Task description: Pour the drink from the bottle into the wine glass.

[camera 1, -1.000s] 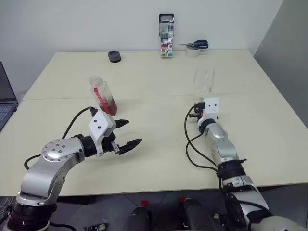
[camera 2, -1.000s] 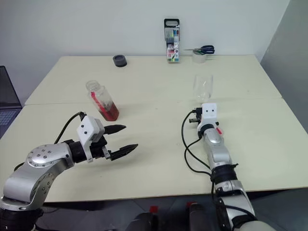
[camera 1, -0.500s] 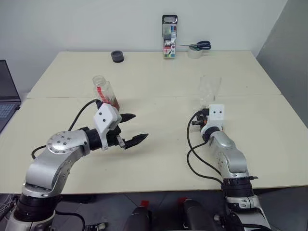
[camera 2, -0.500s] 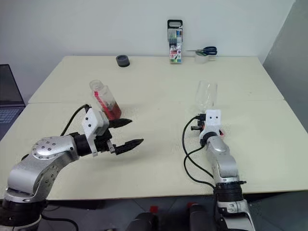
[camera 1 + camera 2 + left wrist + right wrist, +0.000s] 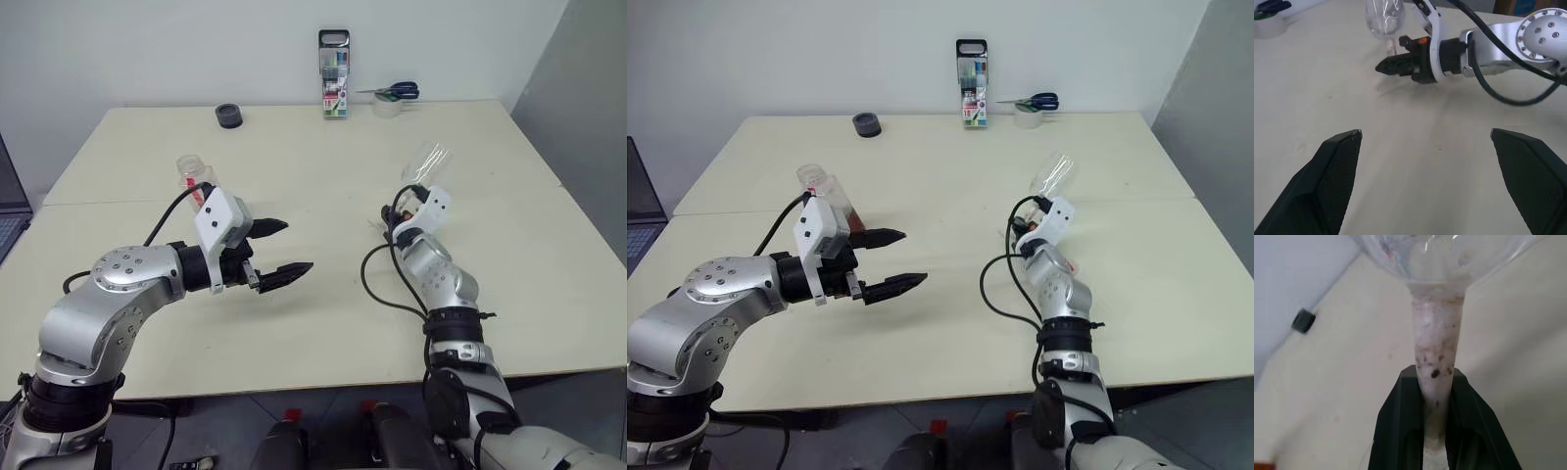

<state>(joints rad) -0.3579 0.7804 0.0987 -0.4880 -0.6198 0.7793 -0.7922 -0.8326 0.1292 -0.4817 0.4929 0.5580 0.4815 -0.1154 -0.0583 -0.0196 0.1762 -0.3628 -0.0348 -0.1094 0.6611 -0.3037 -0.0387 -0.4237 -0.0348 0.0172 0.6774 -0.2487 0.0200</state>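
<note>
The bottle point(image 5: 821, 184) stands upright at the table's left, clear with a red label and the reddish drink point(image 5: 851, 219) low inside. My left gripper point(image 5: 295, 247) hovers open in front of it and to its right, its white mount covering part of the bottle. The wine glass point(image 5: 427, 163) leans to the right on the table's right half, its bowl empty. My right gripper point(image 5: 1434, 377) is shut on the glass's stem point(image 5: 1437, 347). In the left wrist view the right gripper point(image 5: 1383, 67) lies across the table under the bowl point(image 5: 1383, 14).
A case of pens point(image 5: 335, 74) stands at the far edge, with scissors on a tape roll point(image 5: 394, 98) to its right and a small black roll point(image 5: 229, 116) to its left. A laptop point(image 5: 637, 196) sits at the left edge. A seam point(image 5: 313, 196) crosses the table.
My right wrist has rolled, tipping the wine glass from upright to leaning right. The open left gripper has risen and moved a little toward the table's middle. The camera has shifted.
</note>
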